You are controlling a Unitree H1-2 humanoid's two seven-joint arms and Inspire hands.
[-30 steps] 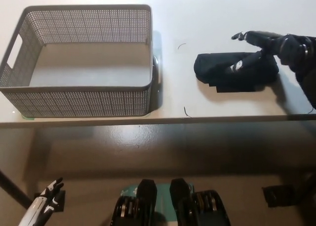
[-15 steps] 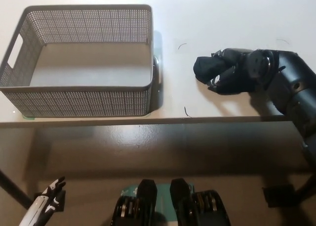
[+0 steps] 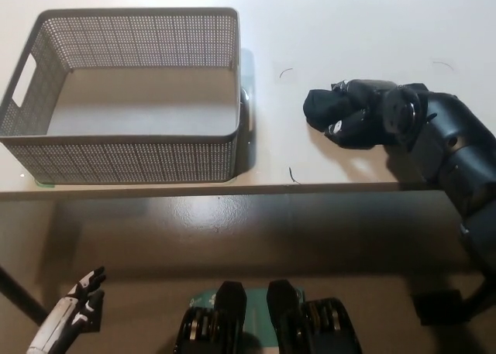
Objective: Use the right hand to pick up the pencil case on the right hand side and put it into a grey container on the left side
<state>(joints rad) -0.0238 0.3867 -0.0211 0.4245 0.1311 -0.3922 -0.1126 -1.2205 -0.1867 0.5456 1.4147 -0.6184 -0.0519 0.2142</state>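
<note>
We found the black pencil case lying on the pale counter, with most of it hidden under the right robot hand. Only the rounded end poking out past the fingertips showed clearly; black on black, the rest blended with the palm, and we could not trace its far edge. The right robot hand lay over the case with fingers curled down around it, and the dark fingers wrapped the top side. It looked closed on the case, though the case still sat on the counter surface. The black right arm ran off toward the lower right and was cut by the picture's edge.

Well apart from that hand, on the side its fingertips faced, stood the grey container, a perforated mesh basket with a handle slot at its far end. Its inside showed only bare floor. Between the right robot hand and the container we noted open counter with two small dark curled marks, one nearer the counter's front edge and one further back; what they were we could not make out. Nothing stood in that gap.

The white left robot hand hung low, below the counter's front edge, far from the working hand, fingers apart and holding nothing; its forearm was cut off at the frame's bottom.
</note>
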